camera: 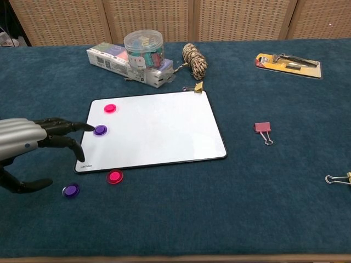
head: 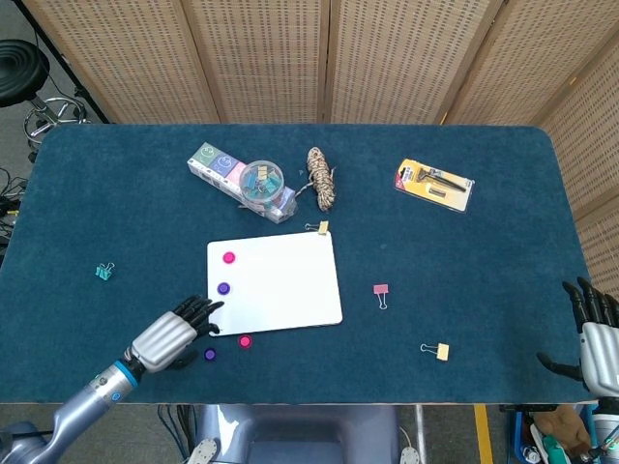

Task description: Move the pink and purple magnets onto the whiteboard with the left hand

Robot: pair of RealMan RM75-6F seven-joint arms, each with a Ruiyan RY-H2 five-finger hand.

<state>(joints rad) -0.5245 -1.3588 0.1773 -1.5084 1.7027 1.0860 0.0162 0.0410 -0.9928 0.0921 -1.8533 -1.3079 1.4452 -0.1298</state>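
**Two magnets left off the board**

Left hand point(camera: 24, 145) hovers empty, fingers spread, just left of the purple magnet point(camera: 71, 190) near the table's front edge. Pinch its rim. Pink magnet point(camera: 114, 176) lies just off the whiteboard point(camera: 164, 126)'s front edge.

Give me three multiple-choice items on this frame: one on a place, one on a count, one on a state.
1. Where is the rope coil?
A. beyond the whiteboard's far edge
B. on the whiteboard
C. beside the right robot hand

2. How many magnets lie on the whiteboard?
A. none
B. two
C. four

3. What is the left robot hand holding?
A. a pink magnet
B. a binder clip
C. nothing

Answers:
1. A, it sits by the plastic jar.
2. B, one pink magnet and one purple magnet are on it; another pink magnet and another purple magnet lie on the cloth.
3. C, its fingers are spread and empty.
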